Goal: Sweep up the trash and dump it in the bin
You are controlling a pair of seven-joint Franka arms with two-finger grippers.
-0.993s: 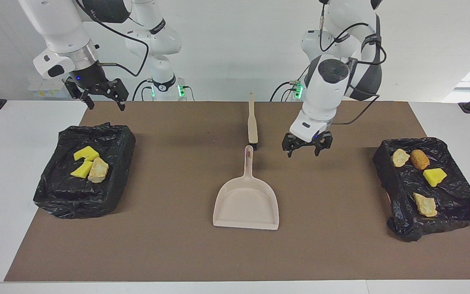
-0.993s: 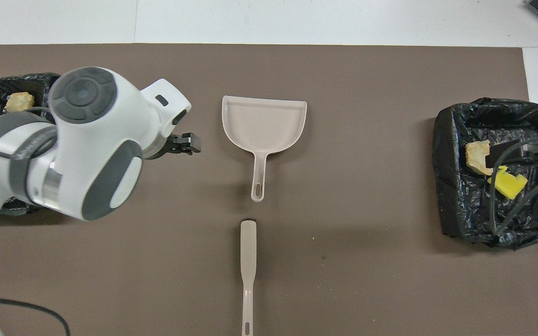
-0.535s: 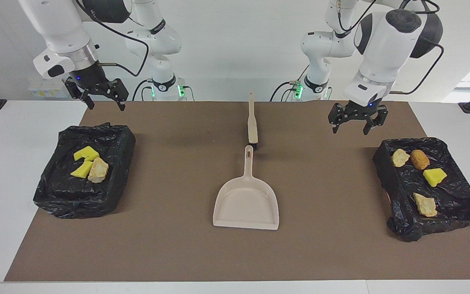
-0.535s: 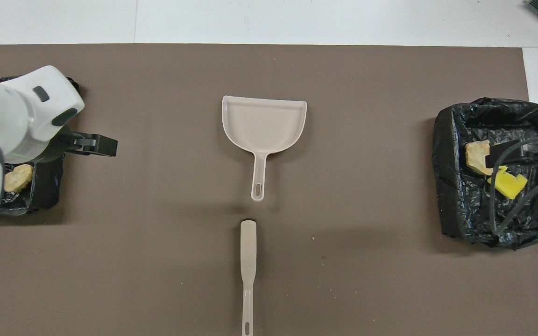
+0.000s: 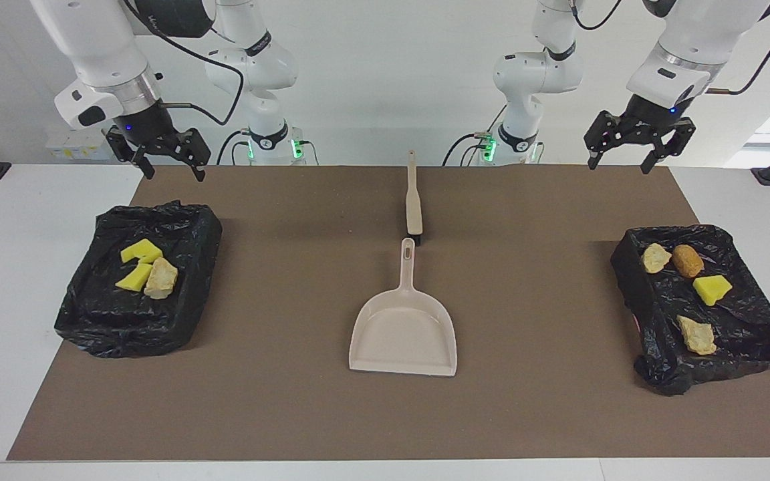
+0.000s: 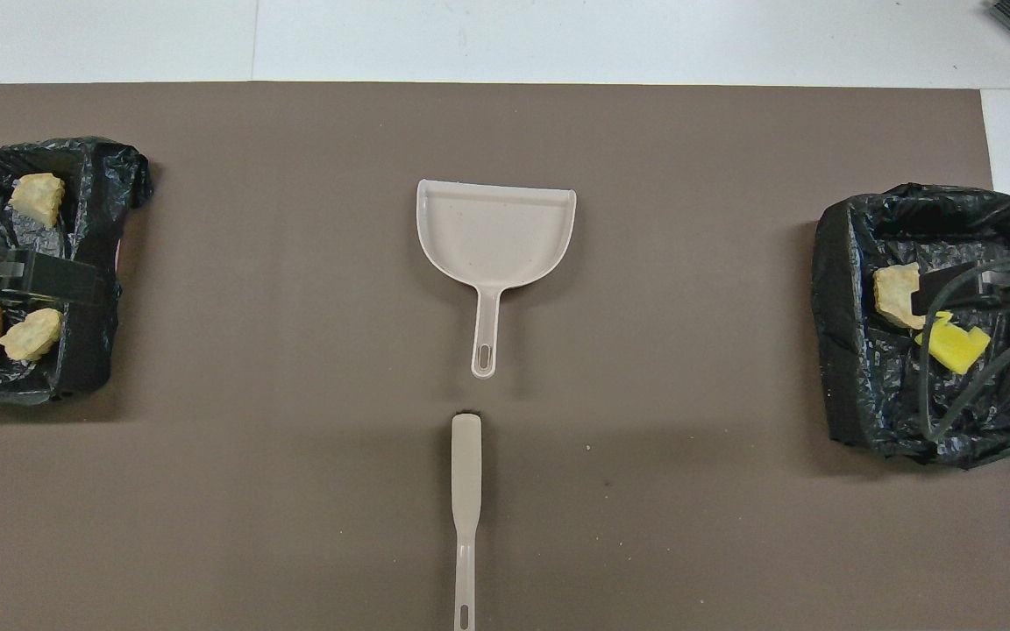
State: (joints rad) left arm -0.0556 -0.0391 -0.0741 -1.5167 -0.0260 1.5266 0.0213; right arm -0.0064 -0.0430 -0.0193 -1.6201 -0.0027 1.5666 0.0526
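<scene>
Facing view
Left gripper: we see the left gripper (image 5: pixel 639 143) raised over the robots' edge of the brown mat (image 5: pixel 278 280) at the left arm's end, fingers spread wide, holding nothing.
Right gripper: the right gripper (image 5: pixel 161 157) hangs over the mat's corner at the right arm's end, fingers apart, empty.
Trash: we count seven lumps, all in bins. Four lie in the black-lined bin (image 5: pixel 752 327) at the left arm's end: a beige lump (image 5: pixel 655 258), an orange-brown lump (image 5: pixel 688 260), a yellow chunk (image 5: pixel 712 289) and a tan lump (image 5: pixel 697 335). Three lie in the other lined bin (image 5: pixel 97 314): two yellow chunks (image 5: pixel 139 264) touching a beige piece (image 5: pixel 161 278).
Tools: a beige dustpan (image 5: pixel 404 327) lies mid-mat, handle toward the robots; a beige brush (image 5: pixel 414 200) lies just beyond the handle's tip, nearer the robots.
Writing: we can read none.

Overhead view
Grippers: a dark finger of each shows over its bin; we cannot tell the opening here.
Trash: bin contents are partly covered by cables and fingers.
Tools: dustpan and brush lie in line, apart.
</scene>
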